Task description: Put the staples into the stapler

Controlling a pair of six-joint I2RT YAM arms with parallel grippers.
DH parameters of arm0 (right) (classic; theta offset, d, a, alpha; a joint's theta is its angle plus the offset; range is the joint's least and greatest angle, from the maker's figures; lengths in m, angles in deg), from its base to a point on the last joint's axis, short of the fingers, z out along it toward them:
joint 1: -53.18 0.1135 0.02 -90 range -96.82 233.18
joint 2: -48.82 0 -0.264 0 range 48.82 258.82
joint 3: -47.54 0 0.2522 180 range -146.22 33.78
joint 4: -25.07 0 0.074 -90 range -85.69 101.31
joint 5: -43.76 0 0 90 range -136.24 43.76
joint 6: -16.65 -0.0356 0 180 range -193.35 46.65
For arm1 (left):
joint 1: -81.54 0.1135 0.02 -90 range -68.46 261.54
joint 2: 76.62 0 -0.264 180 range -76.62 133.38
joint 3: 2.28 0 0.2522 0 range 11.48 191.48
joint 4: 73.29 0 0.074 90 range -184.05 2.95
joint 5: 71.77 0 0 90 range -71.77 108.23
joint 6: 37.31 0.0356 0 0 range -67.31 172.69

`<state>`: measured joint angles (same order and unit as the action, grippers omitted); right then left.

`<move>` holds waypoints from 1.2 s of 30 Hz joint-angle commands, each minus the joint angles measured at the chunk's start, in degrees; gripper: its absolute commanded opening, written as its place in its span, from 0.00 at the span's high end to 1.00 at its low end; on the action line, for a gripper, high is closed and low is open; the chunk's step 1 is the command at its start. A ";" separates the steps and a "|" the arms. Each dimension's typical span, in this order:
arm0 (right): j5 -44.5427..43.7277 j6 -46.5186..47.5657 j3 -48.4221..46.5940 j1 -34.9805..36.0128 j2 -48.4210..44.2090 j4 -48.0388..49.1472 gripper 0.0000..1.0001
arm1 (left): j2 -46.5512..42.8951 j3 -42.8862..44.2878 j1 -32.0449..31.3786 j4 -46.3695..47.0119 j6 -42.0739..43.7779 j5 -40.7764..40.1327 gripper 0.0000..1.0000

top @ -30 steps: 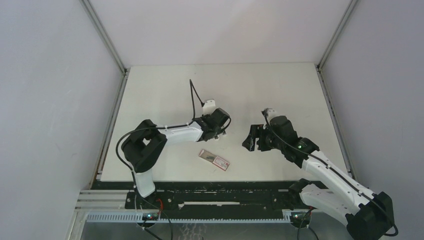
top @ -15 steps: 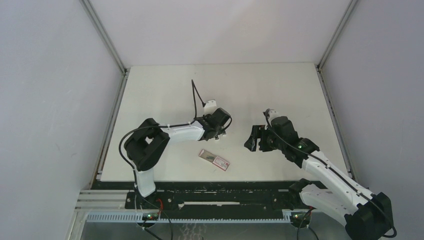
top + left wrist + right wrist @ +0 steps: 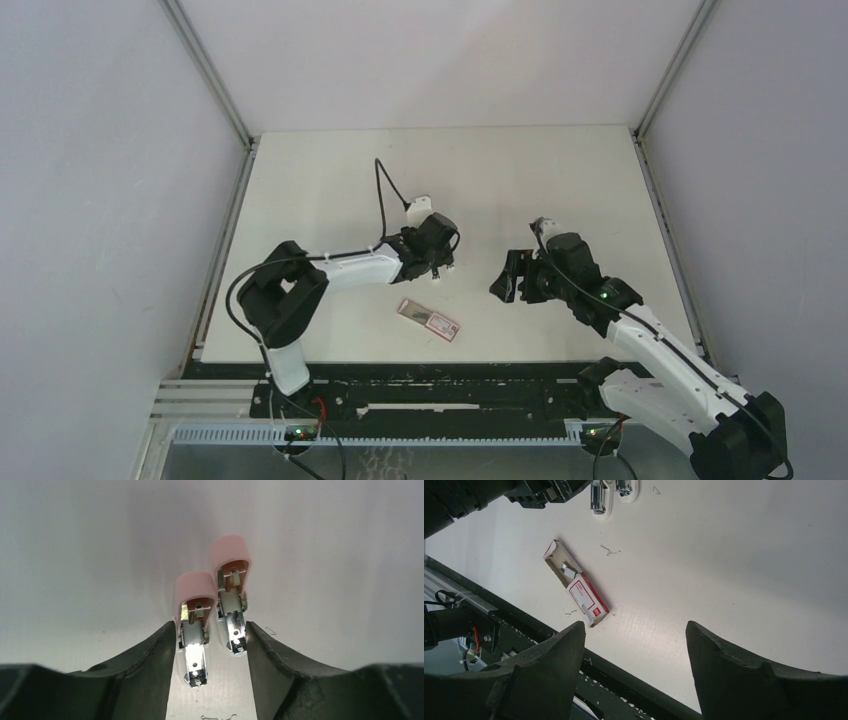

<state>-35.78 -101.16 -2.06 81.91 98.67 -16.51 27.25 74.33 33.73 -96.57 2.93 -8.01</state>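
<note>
Closest to me, the staples (image 3: pixel 428 320) are lying flat on the worktop (image 3: pixel 560 180) near its front edge. It's just the red-and-white box, with 1 end flap open. A few loose bits of wire (image 3: pixel 609 551) are scattered just past it. My right pincer (image 3: pixel 508 280) hangs over bare worktop, wide apart and holding nothing. Further in, my left pincer (image 3: pixel 211 626) is apart too, with 1 finger on each side of the stapler (image 3: pixel 194 645). The stapler looks like 2 pink-capped metal rails side by side. Can't tell if the fingers touch it.

White table (image 3: pixel 480 170), grey side walls (image 3: pixel 100 200), black rail (image 3: pixel 450 375) along near edge
</note>
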 commanded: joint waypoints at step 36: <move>-12.36 22.34 -30.81 32.18 44.88 4.68 0.69 | -61.67 -8.57 31.01 -21.81 36.17 12.63 0.12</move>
<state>-45.68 -85.01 -27.09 113.71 139.10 -10.39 -32.13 65.50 63.85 -118.36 33.46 11.42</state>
